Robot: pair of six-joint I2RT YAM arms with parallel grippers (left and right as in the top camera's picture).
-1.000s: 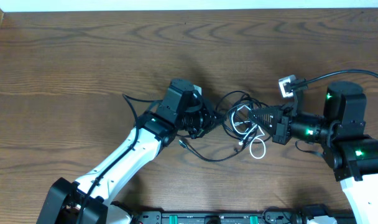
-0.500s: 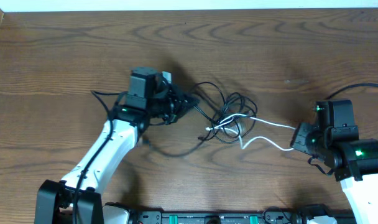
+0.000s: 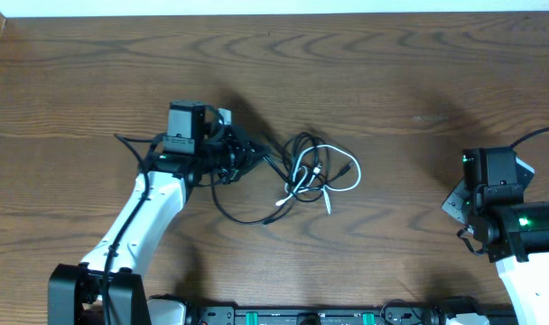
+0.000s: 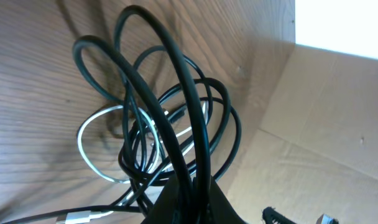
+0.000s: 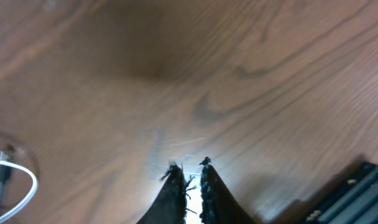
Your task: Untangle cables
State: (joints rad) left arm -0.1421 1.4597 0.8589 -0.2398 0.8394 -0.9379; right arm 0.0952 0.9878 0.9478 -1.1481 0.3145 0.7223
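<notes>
Between the tightly pinched fingers of the left gripper [image 4: 190, 186] sit two black cables [image 4: 197, 106], looping out into the knot with the white cable [image 4: 80, 135] around the middle of the table [image 3: 392, 81], while the right gripper [image 5: 190, 171], well apart from it, is open just a crack and holds nothing.

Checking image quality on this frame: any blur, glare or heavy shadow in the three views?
Overhead: sharp and evenly lit; the cables read clearly, with a soft shadow on the table by the left gripper. Left wrist: black loops close to the lens look slightly soft, top right corner blown out white. Right wrist: wood grain blurred, dark shadow patch above, glare at the right gripper.
</notes>
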